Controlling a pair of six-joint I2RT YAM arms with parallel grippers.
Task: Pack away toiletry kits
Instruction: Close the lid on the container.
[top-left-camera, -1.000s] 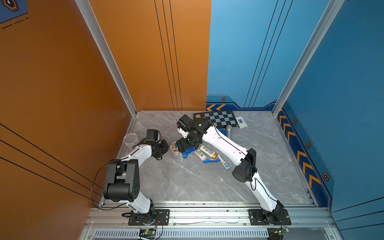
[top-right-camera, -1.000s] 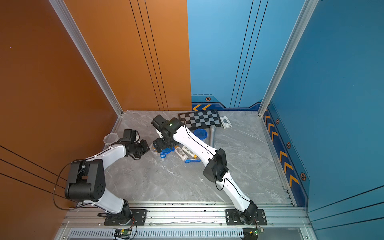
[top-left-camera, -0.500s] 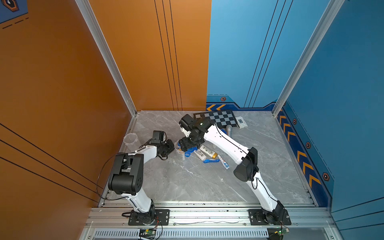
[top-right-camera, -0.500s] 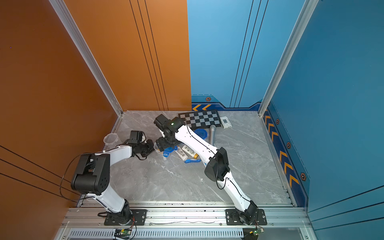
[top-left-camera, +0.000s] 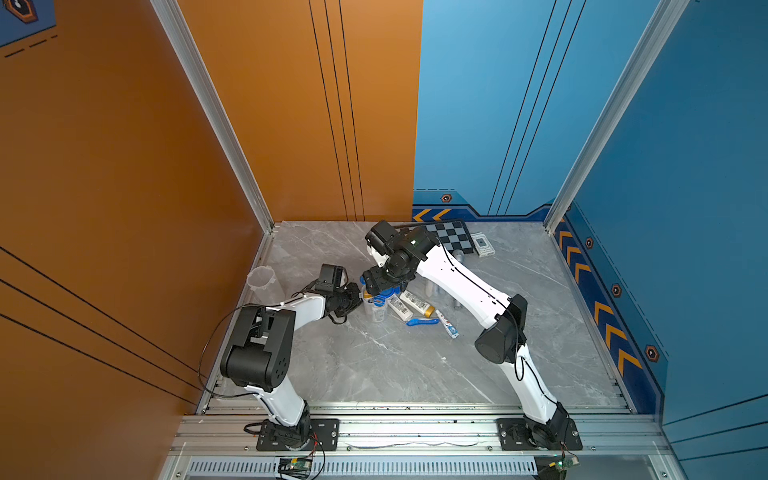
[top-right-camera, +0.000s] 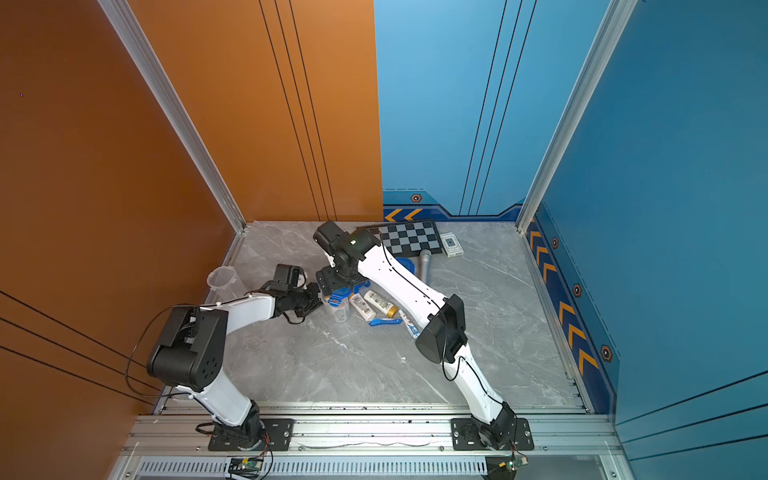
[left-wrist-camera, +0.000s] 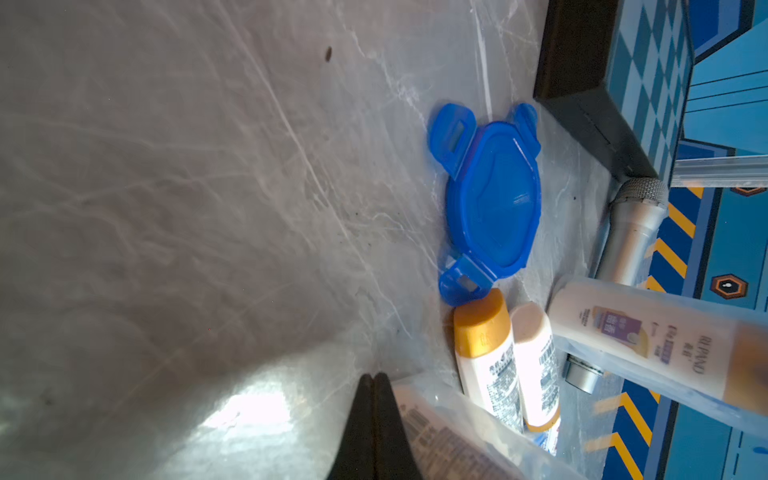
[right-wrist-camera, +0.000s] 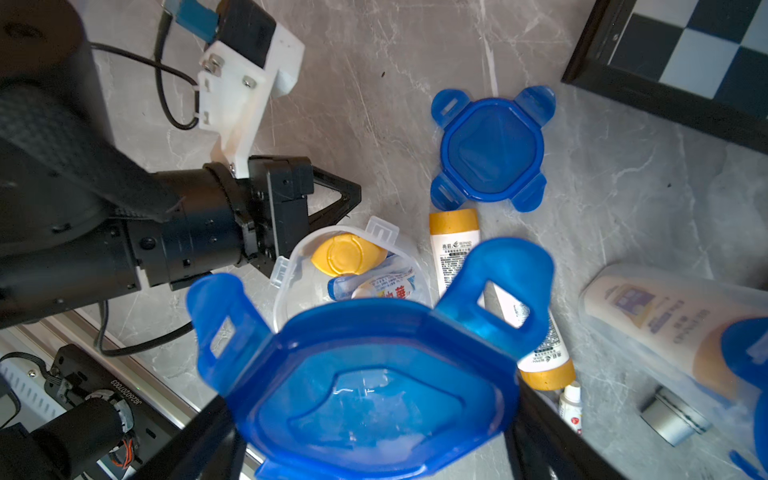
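Right gripper (right-wrist-camera: 370, 401) clasping blue lid (right-wrist-camera: 365, 357) between wide-set jaws, hanging over open cup (right-wrist-camera: 300, 249) — left gripper (top-left-camera: 356, 297) closed, empty, sitting at cup's nine o'clock in a top view.

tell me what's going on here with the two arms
The right gripper holds a blue four-tab plastic lid over an open clear plastic cup, which contains a white bottle with a yellow cap and a white-blue toothpaste tube. The left gripper is shut, close beside the cup. A second blue lid and two more bottles lie on the table.
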